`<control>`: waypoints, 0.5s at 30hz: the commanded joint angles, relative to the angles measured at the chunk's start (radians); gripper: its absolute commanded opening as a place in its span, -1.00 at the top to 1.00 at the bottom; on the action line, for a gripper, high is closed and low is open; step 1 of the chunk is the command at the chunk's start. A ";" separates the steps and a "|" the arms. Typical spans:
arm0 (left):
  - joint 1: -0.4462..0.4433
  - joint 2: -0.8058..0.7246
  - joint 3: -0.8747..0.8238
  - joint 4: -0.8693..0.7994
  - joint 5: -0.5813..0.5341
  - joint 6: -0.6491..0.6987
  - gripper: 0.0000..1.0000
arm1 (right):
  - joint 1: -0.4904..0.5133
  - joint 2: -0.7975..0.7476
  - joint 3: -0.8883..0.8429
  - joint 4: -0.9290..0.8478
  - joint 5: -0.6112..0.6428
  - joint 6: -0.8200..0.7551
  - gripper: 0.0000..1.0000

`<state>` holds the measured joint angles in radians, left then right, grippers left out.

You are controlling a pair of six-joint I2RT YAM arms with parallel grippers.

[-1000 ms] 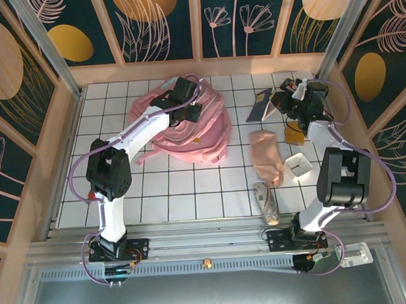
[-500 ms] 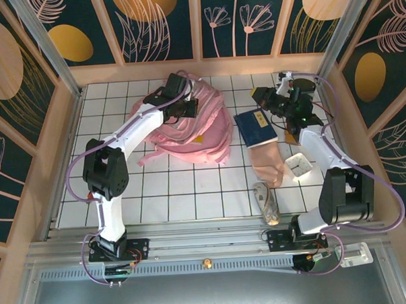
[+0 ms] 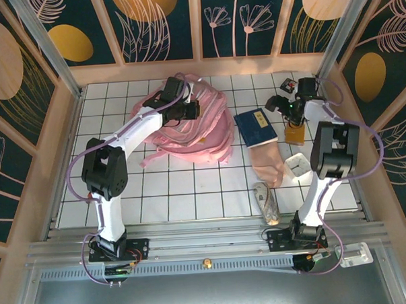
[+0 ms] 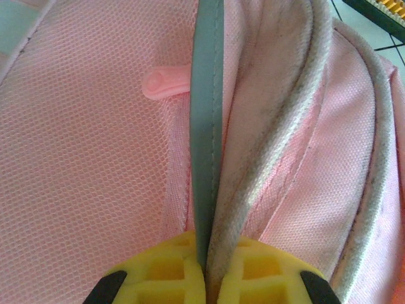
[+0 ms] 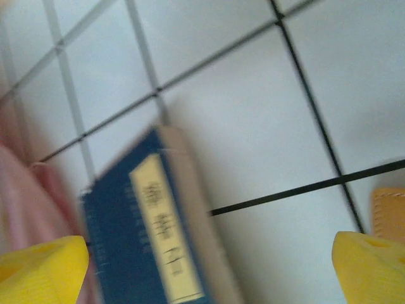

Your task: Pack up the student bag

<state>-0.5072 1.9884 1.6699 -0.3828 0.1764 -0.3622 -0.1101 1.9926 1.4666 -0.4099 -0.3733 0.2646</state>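
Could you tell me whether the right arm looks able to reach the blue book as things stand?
Probably yes. The right pincer is open and sits just beside the blue book, which lies flat with nothing on top of it. The student bag is off to the book's other side.

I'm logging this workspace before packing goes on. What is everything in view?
student bag: one, pink, far centre-left of table.
book: one, blue, right of bag.
soft pouch: one, peach, just nearer than book.
square item: one, white, right of pouch.
patterned case: one, grey-beige, near right arm's base.
small item: one, orange-brown, far right.
left gripper: yellow jaws shut on bag's edge.
right gripper: yellow jaws open above book.
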 commanded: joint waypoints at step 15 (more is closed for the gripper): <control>-0.072 0.222 0.207 0.031 0.090 -0.035 1.00 | 0.014 0.275 0.140 -0.097 -0.385 -0.170 -0.85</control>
<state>-0.5644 2.1864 1.8156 -0.3798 0.2131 -0.3771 -0.1211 2.2131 1.6337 -0.4900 -0.6617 0.1139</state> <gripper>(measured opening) 0.052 0.929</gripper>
